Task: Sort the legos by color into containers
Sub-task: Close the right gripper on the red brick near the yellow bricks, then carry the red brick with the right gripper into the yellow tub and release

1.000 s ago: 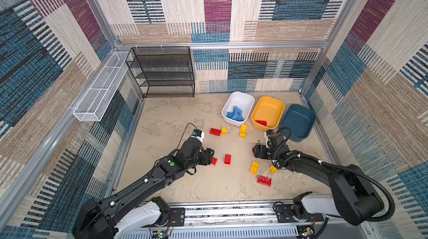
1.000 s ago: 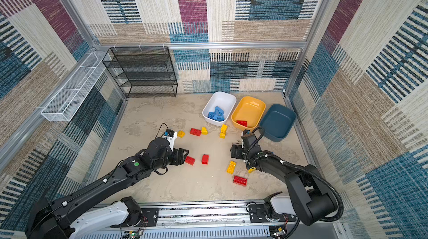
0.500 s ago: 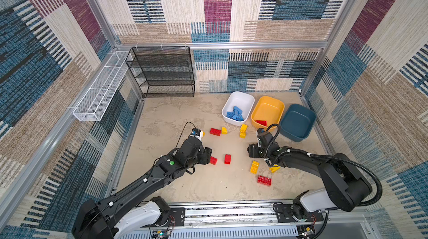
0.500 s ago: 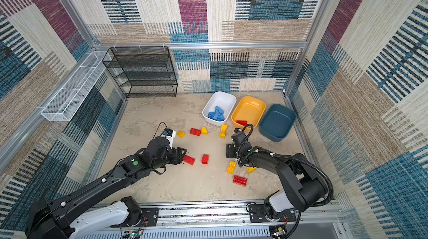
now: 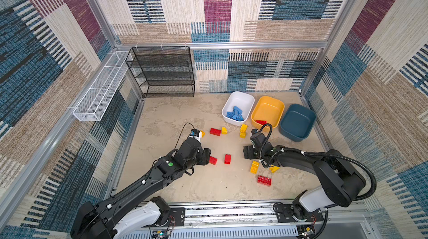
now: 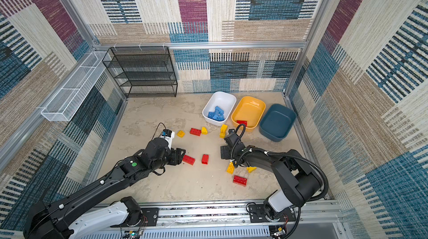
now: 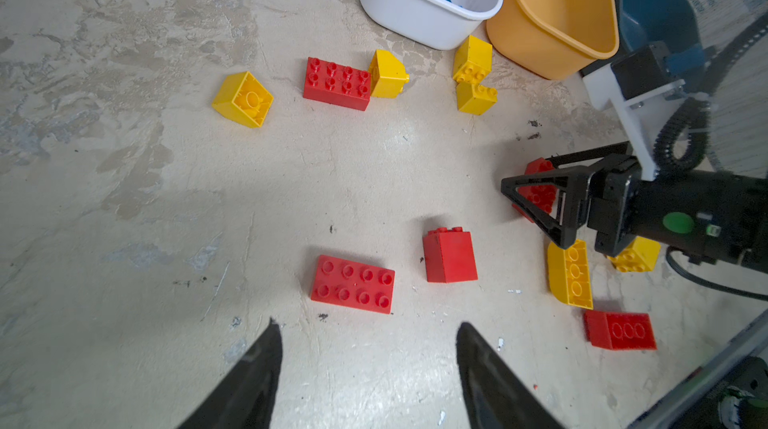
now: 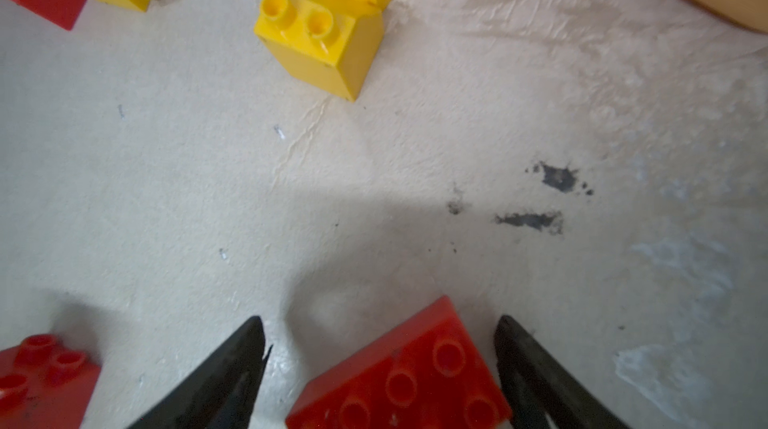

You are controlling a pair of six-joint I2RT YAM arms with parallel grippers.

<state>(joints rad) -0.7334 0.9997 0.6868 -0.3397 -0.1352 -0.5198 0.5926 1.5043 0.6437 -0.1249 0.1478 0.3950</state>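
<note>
Right wrist view, I see right gripper (image 8: pixel 380 318) spread wide, red brick (image 8: pixel 407 377) between the jaws, not clamped, left gripper (image 7: pixel 366 322) released, empty, above worktop (image 7: pixel 166 198).

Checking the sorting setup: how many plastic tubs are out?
3, in a row at the back right: a white tub holding blue bricks, a yellow-orange tub holding a red brick, a dark teal tub farthest right. None seems hidden.
</note>
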